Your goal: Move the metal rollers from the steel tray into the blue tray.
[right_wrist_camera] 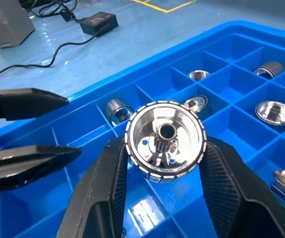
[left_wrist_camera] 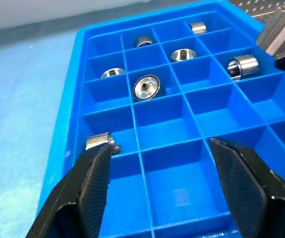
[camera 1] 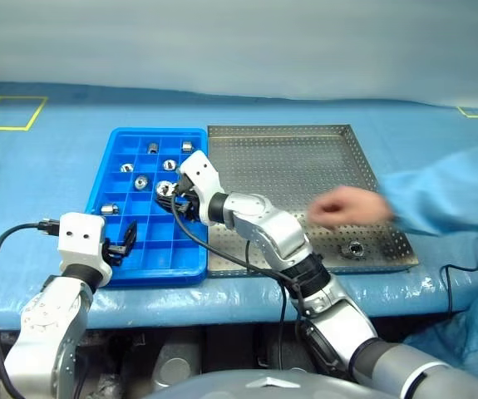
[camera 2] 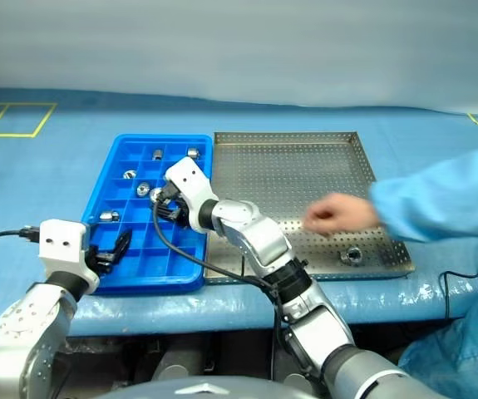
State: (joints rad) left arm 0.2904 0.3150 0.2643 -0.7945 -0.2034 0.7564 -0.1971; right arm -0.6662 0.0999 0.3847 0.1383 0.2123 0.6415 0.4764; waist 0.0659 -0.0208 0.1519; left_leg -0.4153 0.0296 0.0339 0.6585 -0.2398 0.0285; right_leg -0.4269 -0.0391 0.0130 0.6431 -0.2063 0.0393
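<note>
The blue tray point(camera 1: 115, 145) lies left of the steel tray point(camera 1: 288, 166), and several metal rollers point(camera 1: 141, 182) sit in its compartments. My right gripper point(camera 1: 169, 194) hangs over the middle of the blue tray, shut on a metal roller point(right_wrist_camera: 165, 141) that faces the wrist camera end-on. One roller point(camera 1: 356, 247) lies near the front right corner of the steel tray. My left gripper point(left_wrist_camera: 162, 183) is open and holds nothing, above the blue tray's near-left compartments. A roller point(left_wrist_camera: 101, 143) rests in the cell just past one of its fingers.
A person's hand point(camera 1: 347, 206) in a light blue sleeve reaches from the right over the steel tray, just behind the loose roller. A black cable point(camera 1: 222, 249) from my right arm drapes across the blue tray's near right corner. A black adapter point(right_wrist_camera: 98, 22) and cables lie on the table at far left.
</note>
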